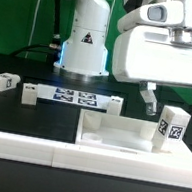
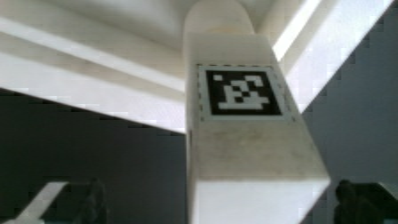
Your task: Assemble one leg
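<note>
Starting at the exterior view's left, we see a small tagged block (image 1: 3, 82) lying on the dark tabletop (image 1: 29, 118). A second block (image 1: 28, 94) lies just beside it, then comes the marker board (image 1: 74, 96) with a third block (image 1: 111, 104) at its far end. Further right lies the white panel (image 1: 112, 137). On its right part the leg (image 1: 169, 130) stands upright with a tag facing us, though we cannot tell whether its foot sits in a socket. The claw (image 1: 175, 103) hangs over it, its two dark fingers spread wider than the leg and touching nothing, so it grips nothing. We judge the leg to be light, rigid and smooth-faced. It should take a firm pinch without harm, but it could tip or twist if caught near the top or on a corner. We would therefore close on two opposite flat faces, low enough to steady it. The exterior view alone shows the loose blocks, the panel and how the leg stands among them. The wrist view alone shows the fit: the leg (image 2: 249, 150) runs up the middle of the claw (image 2: 214, 200). One fingertip (image 2: 75, 200) stands apart from it and the other comes nearer its far side.
</note>
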Robot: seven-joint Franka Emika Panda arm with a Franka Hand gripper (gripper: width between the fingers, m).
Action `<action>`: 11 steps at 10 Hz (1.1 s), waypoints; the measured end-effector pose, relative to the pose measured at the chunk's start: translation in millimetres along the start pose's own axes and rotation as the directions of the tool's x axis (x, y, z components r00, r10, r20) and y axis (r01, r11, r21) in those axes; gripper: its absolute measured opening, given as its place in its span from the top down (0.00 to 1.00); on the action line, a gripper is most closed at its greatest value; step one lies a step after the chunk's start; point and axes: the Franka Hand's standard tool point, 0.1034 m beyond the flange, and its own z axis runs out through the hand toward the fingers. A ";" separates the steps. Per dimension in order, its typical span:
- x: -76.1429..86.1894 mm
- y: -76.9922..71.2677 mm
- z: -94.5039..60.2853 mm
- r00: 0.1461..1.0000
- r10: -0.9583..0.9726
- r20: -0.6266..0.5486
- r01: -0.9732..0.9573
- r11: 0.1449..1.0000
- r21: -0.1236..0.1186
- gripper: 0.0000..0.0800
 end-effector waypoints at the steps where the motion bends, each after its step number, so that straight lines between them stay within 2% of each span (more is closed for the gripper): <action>1: -0.3 -1.1 -0.1 0.998 -0.001 0.060 0.000 1.000 0.017 0.19; 2: -1.8 -2.9 -0.2 0.994 -0.003 0.106 0.000 1.000 0.029 0.19; 3: -6.5 -6.2 -1.2 0.979 -0.007 0.203 -0.004 0.998 0.056 0.19; 4: -3.9 -6.1 -0.5 0.974 -0.009 0.228 -0.006 0.998 0.064 0.19; 5: -11.1 -9.3 -0.6 0.955 -0.017 0.297 -0.008 0.997 0.082 0.19; 6: -11.8 -10.6 -1.0 0.939 -0.022 0.343 -0.012 0.995 0.096 0.19; 7: -5.3 -8.6 0.3 0.949 -0.018 0.314 -0.010 0.996 0.090 0.19; 8: -6.3 -8.8 1.1 0.950 -0.018 0.313 -0.010 0.996 0.089 0.19; 10: -6.4 -8.9 1.2 0.950 -0.018 0.313 -0.010 0.996 0.090 0.50; 11: -6.3 -8.7 1.1 0.950 -0.018 0.313 -0.010 0.996 0.089 0.50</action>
